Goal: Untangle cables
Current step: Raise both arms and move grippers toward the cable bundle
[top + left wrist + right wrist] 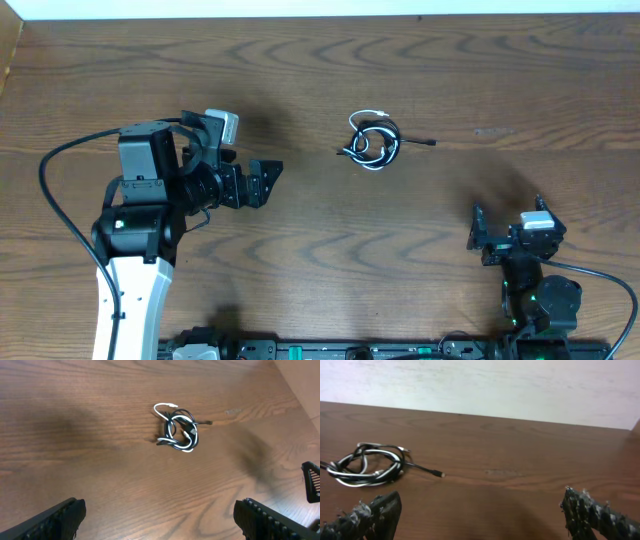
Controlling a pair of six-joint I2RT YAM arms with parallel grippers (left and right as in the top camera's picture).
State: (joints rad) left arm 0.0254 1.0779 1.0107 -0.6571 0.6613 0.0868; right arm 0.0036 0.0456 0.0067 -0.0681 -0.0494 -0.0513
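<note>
Cables (pixel 373 143) sit in one small knot on the wooden table (pixel 300 60), ahead of the left gripper (pixel 160 505) and well apart from its fingers, which stand wide and hold nothing. The right gripper (pixel 482 515), jaws likewise spread and empty, has the bundle forward and to the left of its fingers, also well apart. Neither arm touches the tangle. The white cord (pixel 162 408) and the black cord (pixel 186 416) are wound together in overlapping rings. A white loop rises off the coil's far side as the left fingers face it, and a black plug end (pixel 207 422) trails out straight. The work appears unstarted, with the approach the step in hand. Done well, that would likely mean one gripper pinching a single free end, the trailing black plug looking easiest, while the other takes the white loop, so that pulling loosens the rings rather than tightening them or dragging the light bundle across the wood.
</note>
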